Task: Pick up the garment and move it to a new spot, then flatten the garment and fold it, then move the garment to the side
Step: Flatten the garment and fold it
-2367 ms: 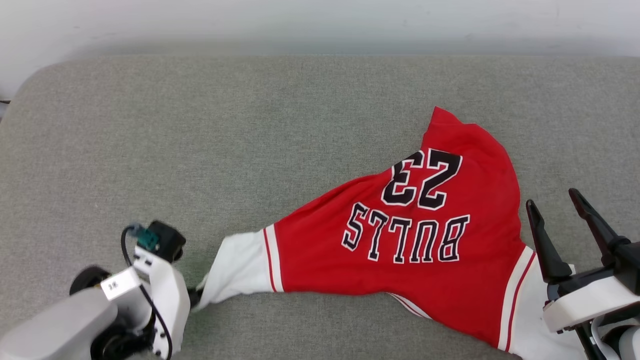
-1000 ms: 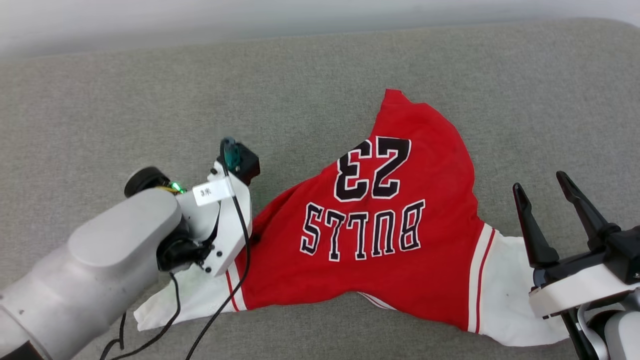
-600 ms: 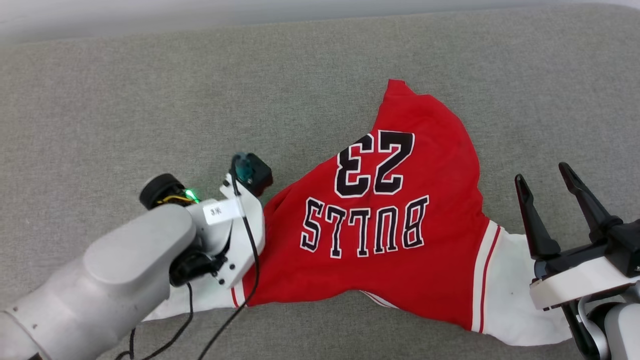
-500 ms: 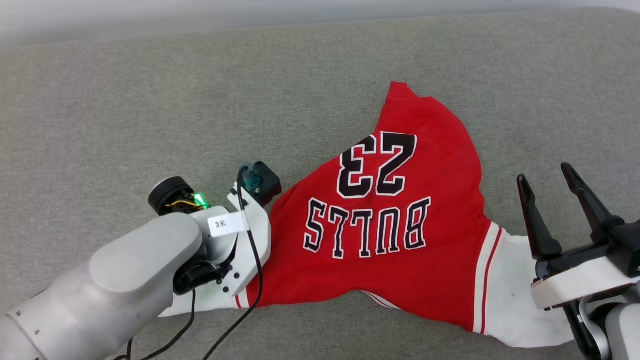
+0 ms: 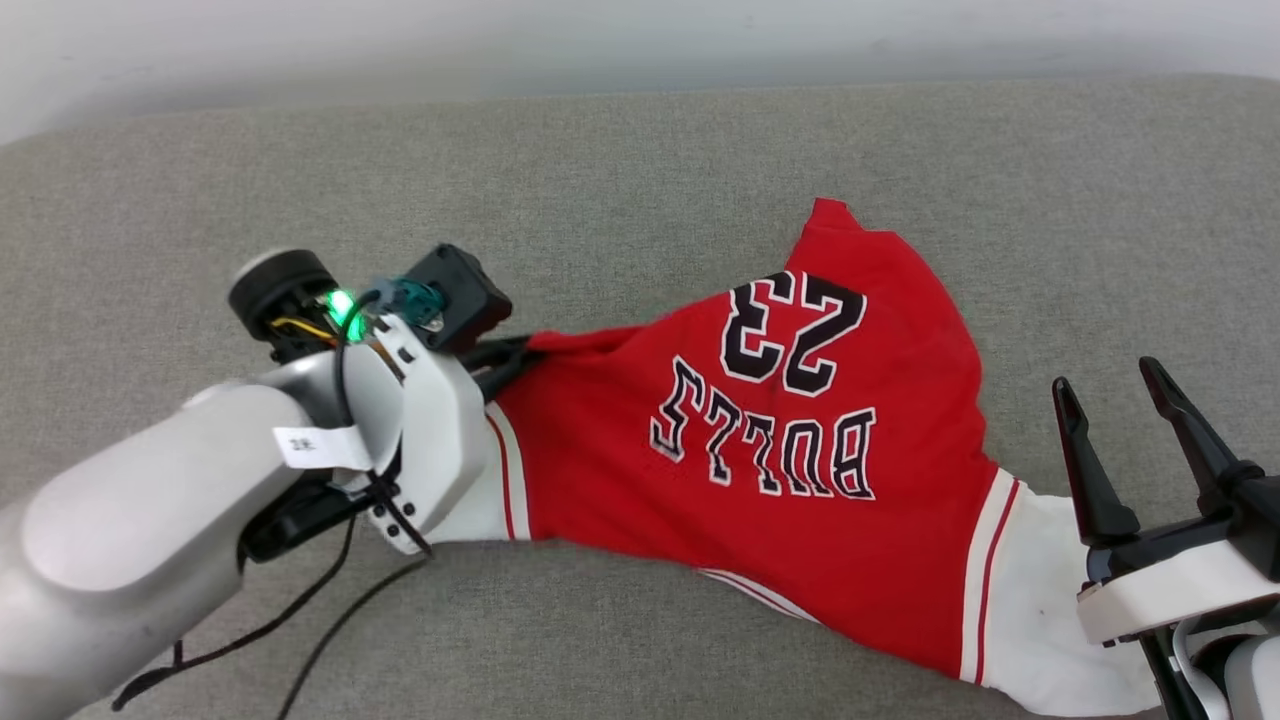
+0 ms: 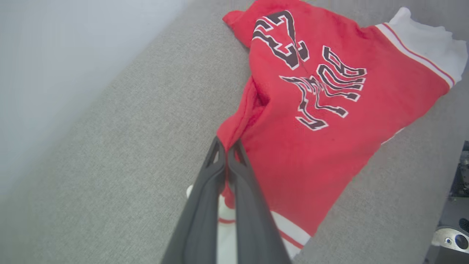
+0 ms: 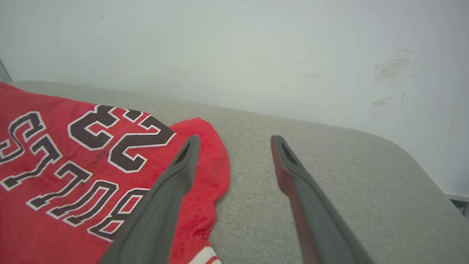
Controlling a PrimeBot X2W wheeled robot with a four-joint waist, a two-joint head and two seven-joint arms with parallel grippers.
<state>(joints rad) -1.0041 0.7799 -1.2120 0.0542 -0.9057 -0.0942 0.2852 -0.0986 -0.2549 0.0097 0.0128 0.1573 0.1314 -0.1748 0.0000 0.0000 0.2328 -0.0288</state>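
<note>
left gripper (image 6: 227,146) fingers pressed together, pinching a red fold of the garment (image 5: 800,480). garment lies crumpled, lettering up, on the grey cushion's (image 5: 600,160) right half. right gripper (image 5: 1112,385) spread, empty, beside the white sleeve (image 5: 1040,610).

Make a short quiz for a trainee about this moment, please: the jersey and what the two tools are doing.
1. True or false: the left tool is shut on a fold of the red cloth of the garment.
2. Choose one. The right tool is: A) open, with nothing between its fingers; B) shut on a white sleeve; C) shut on the hem.
3. Fill in the blank: the number printed on the garment above the word BULLS is ___.

Key: 1 true; 2 A; 3 23.
</note>
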